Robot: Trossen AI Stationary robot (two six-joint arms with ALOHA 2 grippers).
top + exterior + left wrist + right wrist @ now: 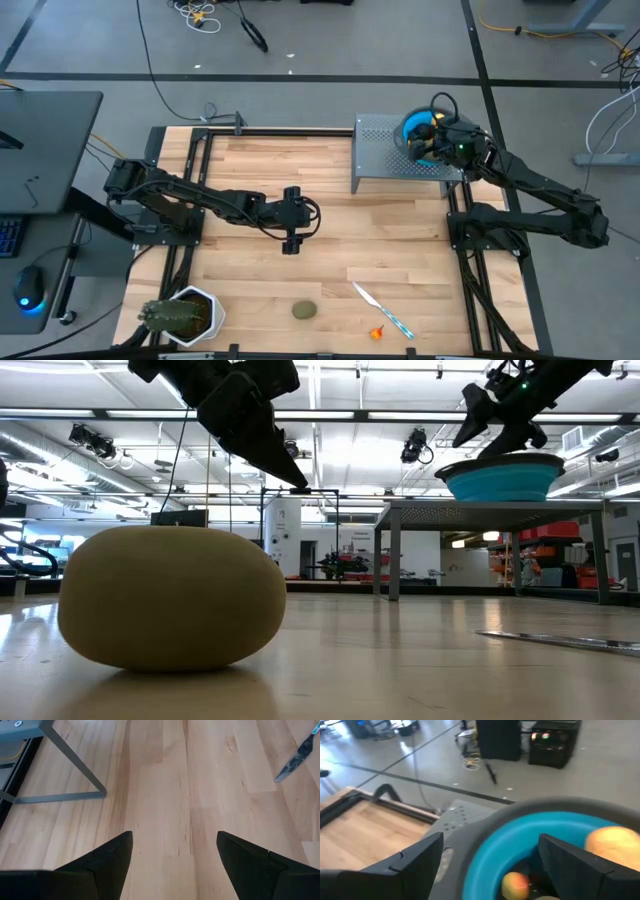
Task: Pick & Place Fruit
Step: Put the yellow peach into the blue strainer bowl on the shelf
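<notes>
An olive-brown roundish fruit [305, 311] rests on the wooden table near its near edge; it looms large in the low view [170, 597]. A tiny orange-red bit [377, 333] lies to its right. A blue bowl [415, 132] with a grey rim stands on a grey perforated stand [385, 150] at the far right. It holds a yellow fruit [615, 845] and a small yellow-red piece [515, 884]. My right gripper [490, 837] hovers open and empty just above the bowl [503, 478]. My left gripper [292, 228] is open and empty above the table's middle [175, 837].
A slim knife with a light-blue handle [383, 310] lies near the near edge, right of the olive fruit. A spiky green plant in a white pot [182, 314] stands at the near left corner. The stand's legs [75, 770] reach down to the table.
</notes>
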